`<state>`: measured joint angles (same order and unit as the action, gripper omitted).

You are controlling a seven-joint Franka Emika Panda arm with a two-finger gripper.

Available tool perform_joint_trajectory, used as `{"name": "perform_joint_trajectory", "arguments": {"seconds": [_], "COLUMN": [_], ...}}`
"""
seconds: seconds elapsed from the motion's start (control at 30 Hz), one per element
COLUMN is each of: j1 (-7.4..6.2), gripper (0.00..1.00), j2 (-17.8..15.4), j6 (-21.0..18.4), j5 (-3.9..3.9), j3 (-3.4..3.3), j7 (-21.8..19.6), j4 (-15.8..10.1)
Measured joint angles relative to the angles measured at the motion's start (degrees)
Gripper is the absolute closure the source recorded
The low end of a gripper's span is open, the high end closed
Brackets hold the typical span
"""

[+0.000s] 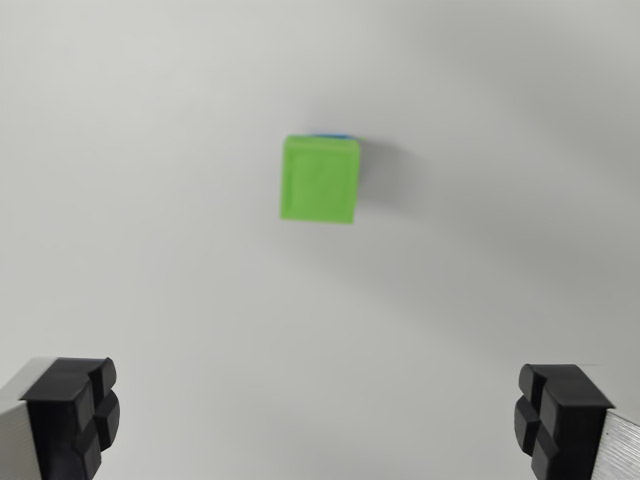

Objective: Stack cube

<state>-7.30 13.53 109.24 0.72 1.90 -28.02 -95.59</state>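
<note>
In the wrist view, my gripper (320, 420) stood spread wide, with nothing held between the fingers. My one finger (75, 410) sat at the bottom corner on the wrist view's left, its black pad blocky and notched, with a strip of pale metal body showing at the outer edge. The other finger (560, 415) sat at the bottom corner on the wrist view's right, built the same way, its metal side just showing at the frame's edge.

The green cube (320, 180) lay well ahead of both fingertips, apart from them and touching neither. It sat roughly midway between the two fingers, a shade nearer the left one's side. Its top face looked almost square to me, turned only slightly. Along its far edge a thin blue sliver (335, 134) peeked out, so a blue thing lay under or just behind it; I could not tell its shape. The picture was a little blurred.

Everything rested on a plain white table (150, 250), with a soft shadow to the cube's right.
</note>
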Motion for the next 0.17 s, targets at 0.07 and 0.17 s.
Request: {"name": "perform_joint_trajectory", "arguments": {"seconds": [0.07, 0.17], "j1": [0.00, 0.00], "gripper": [0.00, 0.00], "j2": [0.0, 0.0], "j6": [0.0, 0.0], "j5": [0.00, 0.00], "j3": [0.00, 0.00], "j7": [0.0, 0.0], "j4": [0.0, 0.0]}}
